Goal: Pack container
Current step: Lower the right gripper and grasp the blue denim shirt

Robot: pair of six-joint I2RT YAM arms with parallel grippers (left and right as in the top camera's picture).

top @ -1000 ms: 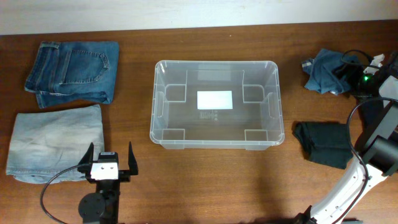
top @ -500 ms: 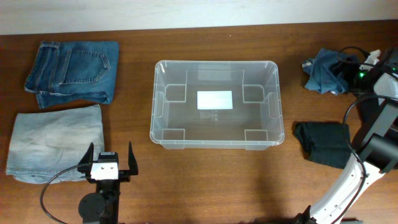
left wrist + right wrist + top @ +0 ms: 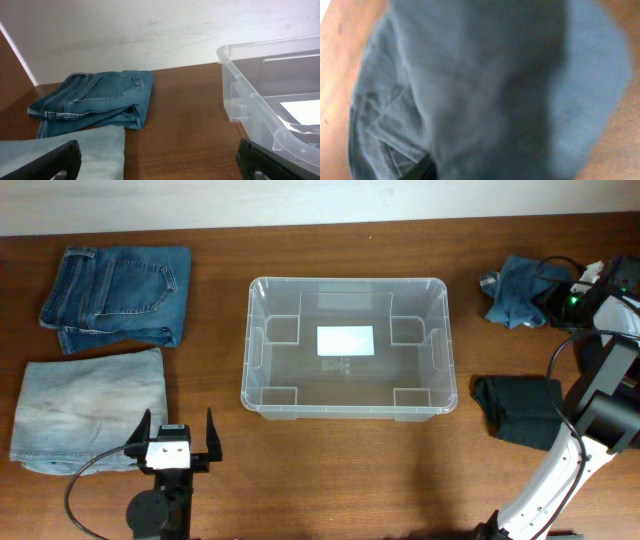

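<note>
Right gripper (image 3: 552, 302) is down on the blue garment (image 3: 515, 290) at the far right of the table (image 3: 350, 480). The wrist view is mostly blurred blue cloth pressed up close. Its fingers are lost in it, but the jaws are closing on the fabric.

Now the big picture: the container (image 3: 348, 408) sits dead centre, upright and open-topped, with nothing inside but its white label (image 3: 345, 340). Its long axis runs left to right across the table, so the short right wall faces that gripper. That's the relation to watch: the container lies to the gripper's left and a touch nearer the robot. It's well apart from the garment, with bare wood between them. My read is that the carry goes leftward, up and over that right wall. Right arm is plainly the nearer one for this piece.

Over on the left, light jeans (image 3: 90, 410) lie folded just beside the left gripper (image 3: 178, 420), with dark jeans (image 3: 118, 295) beyond them. That gripper has its jaws spread wide and holds nothing, and the container is off to its right. Black garment (image 3: 520, 412) lies folded on the right, nearer the robot than the blue one.
</note>
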